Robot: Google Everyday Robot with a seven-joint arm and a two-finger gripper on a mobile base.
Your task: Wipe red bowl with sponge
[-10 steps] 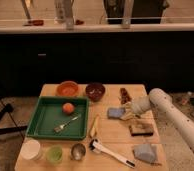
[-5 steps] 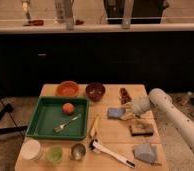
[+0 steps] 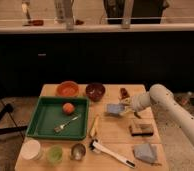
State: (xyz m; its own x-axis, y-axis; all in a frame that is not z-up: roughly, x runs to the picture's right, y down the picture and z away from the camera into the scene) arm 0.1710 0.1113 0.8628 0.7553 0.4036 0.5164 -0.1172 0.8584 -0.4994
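Hovering over the wooden table (image 3: 112, 136) — hand (image 3: 125, 107) holding squarish blue-grey sponge (image 3: 113, 108).

You see a light wooden table (image 3: 112, 137) on a grey floor (image 3: 12, 107), dark cabinet fronts (image 3: 90, 60) behind it under a pale countertop (image 3: 90, 28); the gripper (image 3: 124, 108) hovers over the table's right side.

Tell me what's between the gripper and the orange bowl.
Camera view: the blue sponge held in the gripper, then the dark red bowl before the orange bowl.
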